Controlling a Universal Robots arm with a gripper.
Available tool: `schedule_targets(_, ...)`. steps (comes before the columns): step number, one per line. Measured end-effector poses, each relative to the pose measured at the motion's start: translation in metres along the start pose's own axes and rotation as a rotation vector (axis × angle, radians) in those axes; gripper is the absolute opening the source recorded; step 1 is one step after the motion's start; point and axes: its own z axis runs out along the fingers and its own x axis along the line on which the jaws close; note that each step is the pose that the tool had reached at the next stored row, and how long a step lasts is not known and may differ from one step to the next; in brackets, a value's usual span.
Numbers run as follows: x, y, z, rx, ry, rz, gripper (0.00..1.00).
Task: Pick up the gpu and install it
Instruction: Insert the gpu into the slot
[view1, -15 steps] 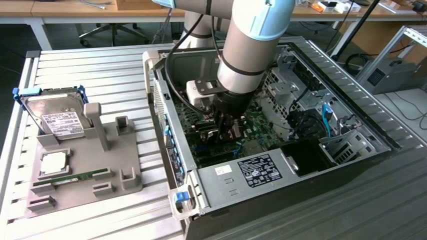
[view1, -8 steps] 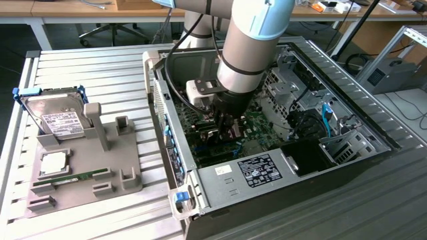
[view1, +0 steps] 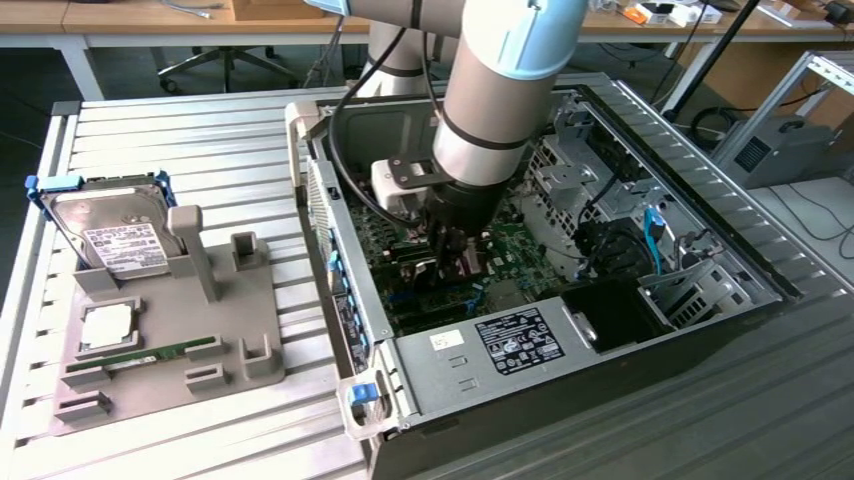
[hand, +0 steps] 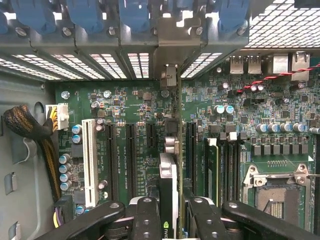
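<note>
Gpu (hand: 172, 165) edge-on between clamped fingers (hand: 145, 220), over motherboard (hand: 135, 120) slots.

The pale grey, blue-capped robot arm (view1: 501, 90) drops from the top centre of the exterior view, wrist pointing straight down. Its black two-fingered gripper (view1: 451, 262) sits at mid-frame; in the wrist view its fingers (hand: 146, 220) clamp a thin upright card edge between them.

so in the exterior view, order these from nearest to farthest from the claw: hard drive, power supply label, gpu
1. gpu, in the claw, over the motherboard.
2. power supply label, just in front inside the case.
3. hard drive, on the gray stand at the exterior view's left.
</note>
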Motion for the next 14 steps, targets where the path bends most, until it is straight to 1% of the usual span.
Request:
schedule_targets(4,0.0000,0.0017,0.0001,0.0001,-0.0003,0.000,0.27)
schedule_targets(14,0.0000,0.0018,0.0000,0.0003,-0.0001,0.000,0.27)
